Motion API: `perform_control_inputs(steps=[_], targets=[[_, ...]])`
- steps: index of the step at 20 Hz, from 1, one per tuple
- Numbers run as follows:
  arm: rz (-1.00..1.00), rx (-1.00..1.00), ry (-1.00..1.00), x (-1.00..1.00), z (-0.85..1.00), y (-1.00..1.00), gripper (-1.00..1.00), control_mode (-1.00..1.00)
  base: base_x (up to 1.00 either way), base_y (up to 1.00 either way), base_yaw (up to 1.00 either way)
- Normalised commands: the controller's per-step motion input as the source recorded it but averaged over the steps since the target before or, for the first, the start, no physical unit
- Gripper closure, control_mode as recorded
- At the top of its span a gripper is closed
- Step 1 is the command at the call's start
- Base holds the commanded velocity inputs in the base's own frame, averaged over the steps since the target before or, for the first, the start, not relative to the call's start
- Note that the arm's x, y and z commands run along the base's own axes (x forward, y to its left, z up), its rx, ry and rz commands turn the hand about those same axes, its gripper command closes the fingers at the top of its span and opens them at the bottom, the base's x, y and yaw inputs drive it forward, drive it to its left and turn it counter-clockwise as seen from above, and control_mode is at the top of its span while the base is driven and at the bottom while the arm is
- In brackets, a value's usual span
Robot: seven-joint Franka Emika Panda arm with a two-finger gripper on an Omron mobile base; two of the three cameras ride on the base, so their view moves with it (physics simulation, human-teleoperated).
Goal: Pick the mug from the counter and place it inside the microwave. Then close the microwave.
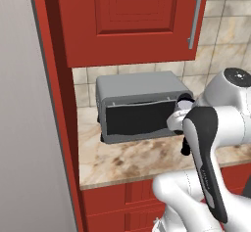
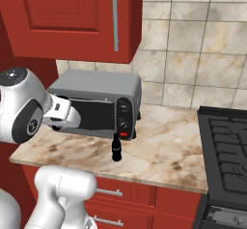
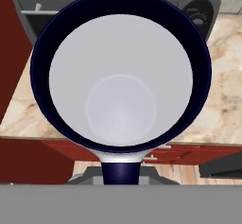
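Mug close-up: dark rim, pale grey inside, seemingly gripper-held.

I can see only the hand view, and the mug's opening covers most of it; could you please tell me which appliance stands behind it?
Observer: It is a grey toaster oven, with two knobs and a red button on the right of its front.
Operator: Thank you. What lies further right along the counter?
Observer: A black stove adjoins the counter, with bare marbled stone between it and the toaster oven.
Operator: And where does the mug sit relative to that oven?
Observer: The mug, under the gripper, is in front of the oven's door; I cannot tell whether it touches the counter.
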Motion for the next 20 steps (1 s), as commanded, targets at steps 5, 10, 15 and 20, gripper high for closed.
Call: perform_control_inputs(steps=[5,10,15,20], targets=[[0.0,0.0,0.0,0.0,0.0,0.0,1.0,-1.0,0.0,0.0,0.0],[0.0,0.0,0.0,0.0,0.0,0.0,1.0,1.0,-0.69,0.0,0.0],[0.0,0.0,0.0,0.0,0.0,0.0,1.0,1.0,-1.0,0.02,0.09],[0.0,0.0,0.0,0.0,0.0,0.0,1.0,1.0,-0.66,0.0,0.2]])
